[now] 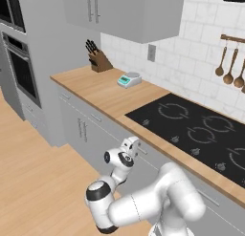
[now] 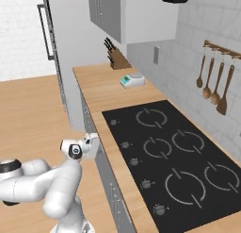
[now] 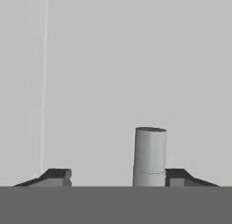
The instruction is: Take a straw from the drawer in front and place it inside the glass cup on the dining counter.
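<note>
At the light grey flat-fronted drawer (image 3: 113, 73) under the front edge of the light wood wall countertop (image 1: 103, 89), left of the black glass cooktop (image 1: 201, 130). My white two-finger gripper (image 3: 115, 177) is pushed right up against the drawer face; in the left base view the hand sits at the slim metal bar handle (image 3: 149, 156).

Finger state: the two dark fingertips (image 3: 56, 175) stand apart, not clamped. The grey cylinder of the handle sits between them, hard against the right tip and well clear of the left one. Looks like contact on the right side, but this close I can't confirm it. Nothing gripped yet as far as I can tell.

Step in hand: grabbing the handle to open the drawer. Drawer front is flush, closed. The red-and-white striped straw should be inside it, so hidden for now. Glass cup and dining counter are the later stage.

Next move, my read: shift the hand slightly toward the right tip's side to centre the handle, close both fingers on it, then pull straight back away from the cabinet face. An off-centre close risks the bar slipping out on the pull, or the hand twisting.

Other stuff on the countertop, irrelevant: wooden knife block (image 1: 98, 60) at the back edge, small teal-and-white kitchen scale (image 1: 129, 79) near it.
</note>
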Tool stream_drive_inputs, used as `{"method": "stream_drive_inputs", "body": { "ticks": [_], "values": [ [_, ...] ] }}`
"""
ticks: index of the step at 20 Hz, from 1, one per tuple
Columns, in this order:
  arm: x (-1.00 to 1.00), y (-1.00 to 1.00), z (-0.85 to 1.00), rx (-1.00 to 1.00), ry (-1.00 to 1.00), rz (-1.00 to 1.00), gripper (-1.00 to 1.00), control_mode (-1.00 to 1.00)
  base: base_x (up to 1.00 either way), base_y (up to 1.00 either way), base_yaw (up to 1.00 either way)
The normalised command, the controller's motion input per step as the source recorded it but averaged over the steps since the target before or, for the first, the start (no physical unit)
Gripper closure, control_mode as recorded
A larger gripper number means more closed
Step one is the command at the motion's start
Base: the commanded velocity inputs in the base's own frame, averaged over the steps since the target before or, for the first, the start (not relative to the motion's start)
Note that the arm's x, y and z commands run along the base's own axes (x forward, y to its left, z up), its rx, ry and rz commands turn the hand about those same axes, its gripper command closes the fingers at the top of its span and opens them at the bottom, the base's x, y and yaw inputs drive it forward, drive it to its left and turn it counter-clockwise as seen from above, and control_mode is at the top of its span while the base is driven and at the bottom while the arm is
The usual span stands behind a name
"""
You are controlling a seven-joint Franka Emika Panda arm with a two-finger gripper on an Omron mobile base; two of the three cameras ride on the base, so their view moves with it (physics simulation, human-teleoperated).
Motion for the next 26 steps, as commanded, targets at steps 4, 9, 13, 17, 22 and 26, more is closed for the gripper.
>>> {"method": "stream_drive_inputs", "body": {
  "ticks": [4,9,13,17,22,26],
  "values": [
    [-0.47,0.21,0.00,0.00,0.00,0.00,1.00,-1.00,0.00,0.00,0.00],
    [-0.76,0.85,0.00,0.00,0.00,0.00,1.00,-1.00,0.00,0.00,0.00],
    [-0.61,1.00,0.00,0.00,0.04,0.00,1.00,-1.00,0.00,0.00,0.00],
    [-0.52,1.00,0.00,0.01,0.10,0.03,1.00,-1.00,0.00,0.00,0.00],
    [-0.51,1.00,0.00,0.01,0.12,0.04,1.00,-1.00,0.00,0.00,0.00],
    [-0.38,1.00,0.00,0.02,0.15,0.04,1.00,-1.00,0.00,0.00,0.00]
  ]
}}
